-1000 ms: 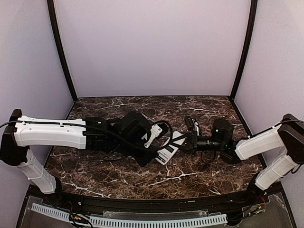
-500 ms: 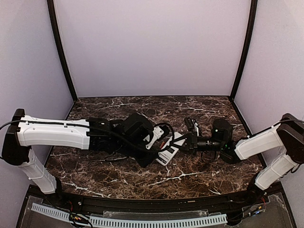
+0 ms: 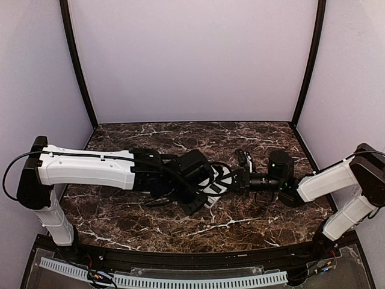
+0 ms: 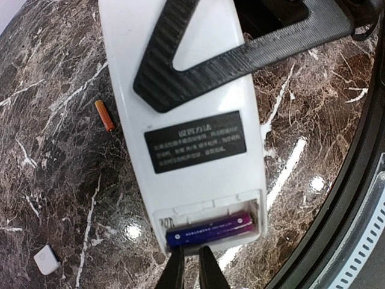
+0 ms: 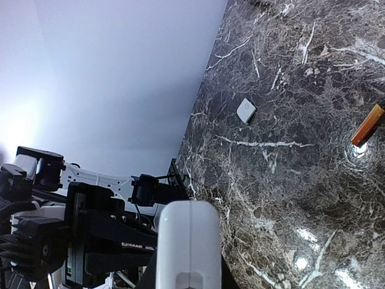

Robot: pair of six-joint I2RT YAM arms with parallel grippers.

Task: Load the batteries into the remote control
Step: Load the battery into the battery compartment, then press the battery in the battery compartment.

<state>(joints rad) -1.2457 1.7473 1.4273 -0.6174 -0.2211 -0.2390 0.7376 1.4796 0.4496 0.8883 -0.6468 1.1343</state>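
Observation:
The remote control [image 4: 192, 120] lies white back up, its battery bay open at the near end. The dark blue-purple battery [image 4: 210, 229] lies in the bay's near slot; the slot beside it is empty. My left gripper [image 4: 186, 274] is shut and empty, its tips right at the bay's edge. My right gripper [image 3: 239, 178] is shut on the remote's far end; one of its fingers [image 4: 240, 48] crosses the white back. The orange battery [image 4: 104, 115] lies loose on the table left of the remote and also shows in the right wrist view [image 5: 367, 125].
A small white square piece [image 4: 46, 259] lies on the dark marble table [image 3: 240, 223], also in the right wrist view [image 5: 246, 110]. The table's black front rail [image 4: 367, 198] runs close to the remote. Purple walls enclose the sides and back.
My left arm has reached to the right over the remote, now covering most of it in the top view. The right arm has held still with the remote.

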